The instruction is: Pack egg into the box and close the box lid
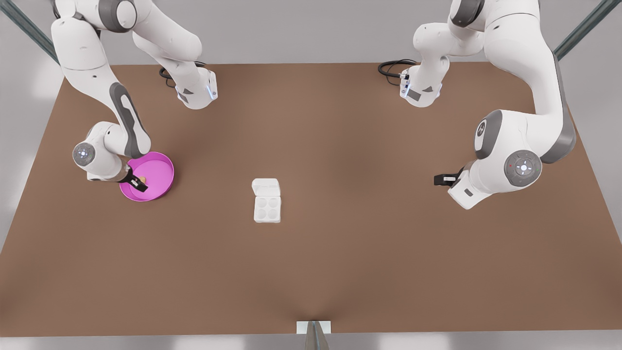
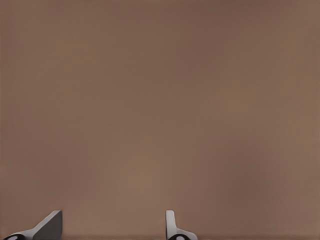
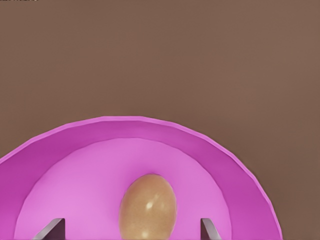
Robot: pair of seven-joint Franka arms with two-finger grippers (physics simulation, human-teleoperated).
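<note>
The pick-up is in hand: the right end effector [image 1: 138, 183] hangs low inside the pink dish [image 1: 163, 163] at the front view's left, fingers spread to either side of the egg [image 3: 148, 206] but not yet closed on it. The box [image 1: 267, 208] sits mid-table [image 1: 340, 146], well apart from the dish, cups bare and the box lid [image 1: 266, 187] folded back. Next: pinch gently, lift, carry to a cup. The left end effector [image 1: 444, 179] waits, open, at the front view's right

Brown tabletop [image 1: 340, 253], pale grey surround, metal frame struts [image 1: 580, 29].
</note>
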